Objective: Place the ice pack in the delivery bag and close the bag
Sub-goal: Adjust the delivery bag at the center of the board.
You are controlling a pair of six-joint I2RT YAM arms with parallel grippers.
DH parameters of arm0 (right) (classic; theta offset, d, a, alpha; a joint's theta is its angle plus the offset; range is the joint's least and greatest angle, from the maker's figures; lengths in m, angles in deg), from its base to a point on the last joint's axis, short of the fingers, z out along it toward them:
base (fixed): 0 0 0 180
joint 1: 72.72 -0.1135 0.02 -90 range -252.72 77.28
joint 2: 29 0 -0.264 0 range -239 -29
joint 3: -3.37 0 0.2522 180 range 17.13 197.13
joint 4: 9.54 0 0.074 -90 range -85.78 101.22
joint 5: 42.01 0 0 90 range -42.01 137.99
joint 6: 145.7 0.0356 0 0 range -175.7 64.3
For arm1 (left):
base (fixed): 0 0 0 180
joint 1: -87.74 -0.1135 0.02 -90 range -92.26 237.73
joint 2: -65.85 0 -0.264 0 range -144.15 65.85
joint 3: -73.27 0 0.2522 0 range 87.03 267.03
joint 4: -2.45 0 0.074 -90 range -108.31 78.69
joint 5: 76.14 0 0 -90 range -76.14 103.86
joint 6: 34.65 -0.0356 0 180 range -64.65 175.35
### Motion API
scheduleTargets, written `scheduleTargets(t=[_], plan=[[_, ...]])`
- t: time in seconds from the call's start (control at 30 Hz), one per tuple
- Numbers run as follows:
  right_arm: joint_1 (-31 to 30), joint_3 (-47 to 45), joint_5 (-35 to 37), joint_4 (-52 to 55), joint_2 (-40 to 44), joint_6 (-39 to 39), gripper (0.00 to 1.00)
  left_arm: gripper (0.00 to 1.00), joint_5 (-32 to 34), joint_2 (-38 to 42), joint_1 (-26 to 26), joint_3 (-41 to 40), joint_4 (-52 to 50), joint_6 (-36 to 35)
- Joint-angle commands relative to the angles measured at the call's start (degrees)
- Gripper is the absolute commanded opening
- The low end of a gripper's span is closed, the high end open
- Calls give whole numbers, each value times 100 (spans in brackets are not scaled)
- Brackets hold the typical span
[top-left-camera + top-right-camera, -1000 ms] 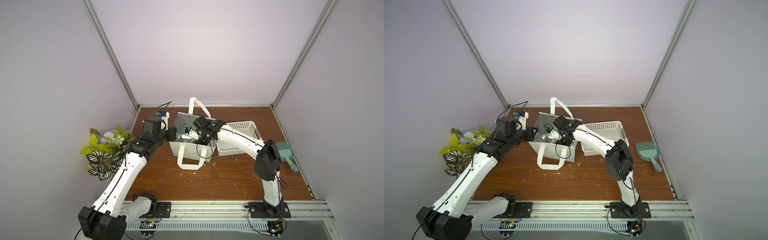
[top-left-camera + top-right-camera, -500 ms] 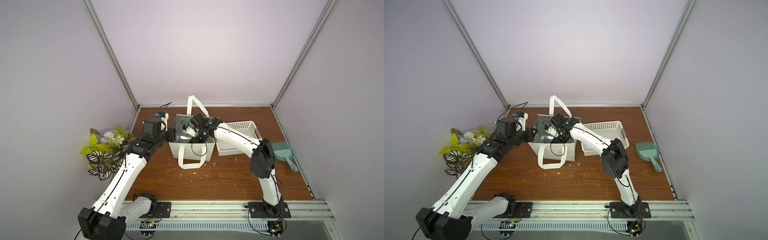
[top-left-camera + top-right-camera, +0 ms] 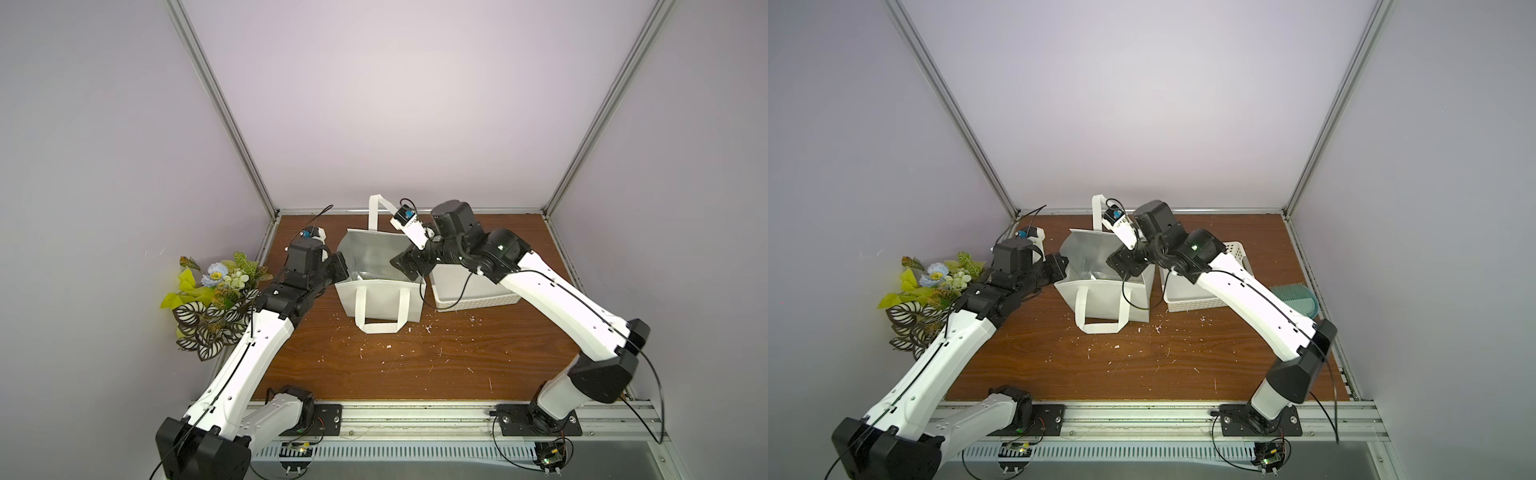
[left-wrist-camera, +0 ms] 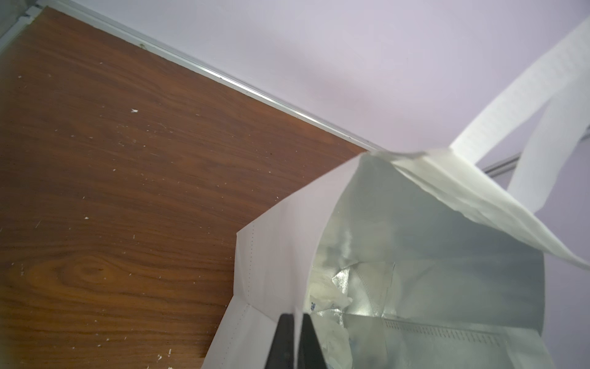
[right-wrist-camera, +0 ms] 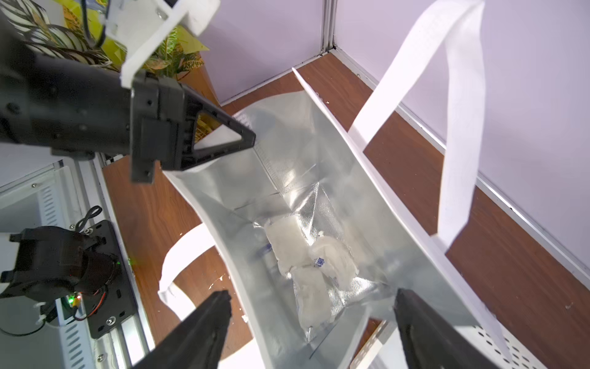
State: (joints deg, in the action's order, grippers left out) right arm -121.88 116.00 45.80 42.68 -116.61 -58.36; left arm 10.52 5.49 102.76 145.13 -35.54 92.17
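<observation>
Whitish ice pack (image 5: 306,265) beneath right pincer (image 5: 313,295)

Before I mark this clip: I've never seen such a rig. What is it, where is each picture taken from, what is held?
Two white robot arms work over a wooden table. Two pictures look down from overhead; the other two come from cameras on each arm's wrist. The left pincer is shut on the rim of the delivery bag. The right pincer hangs open and empty above the bag; the ice pack lies on its foil bottom. Beside the bag stands a white basket; a fake plant and a green dustpan sit at the sides.
</observation>
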Motion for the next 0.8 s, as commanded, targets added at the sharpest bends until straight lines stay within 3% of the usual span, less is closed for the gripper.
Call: scheduleTargets(t=[0.0, 0.17, 0.27, 0.53, 0.7, 0.77], plan=[[-28, -1232, 365, -1045, 956, 318, 92, 3, 521, 138, 20, -41, 150, 395], [-23, -3321, 108, -2694, 2198, 269, 90, 3, 615, 123, 18, -63, 199, 548], [-24, -4045, -28, -3357, 2538, 343, 87, 10, 451, 64, 20, 11, 216, 426], [-23, -4632, -17, -4161, 2203, 254, 65, 25, -180, -148, 9, 412, 102, -377], [-18, -4599, 58, -4554, 1847, 147, 62, 30, -288, -224, -148, 795, -316, -1064], [-15, -4525, 184, -4557, 1718, 112, 51, 30, -401, -192, -273, 854, -363, -1181]])
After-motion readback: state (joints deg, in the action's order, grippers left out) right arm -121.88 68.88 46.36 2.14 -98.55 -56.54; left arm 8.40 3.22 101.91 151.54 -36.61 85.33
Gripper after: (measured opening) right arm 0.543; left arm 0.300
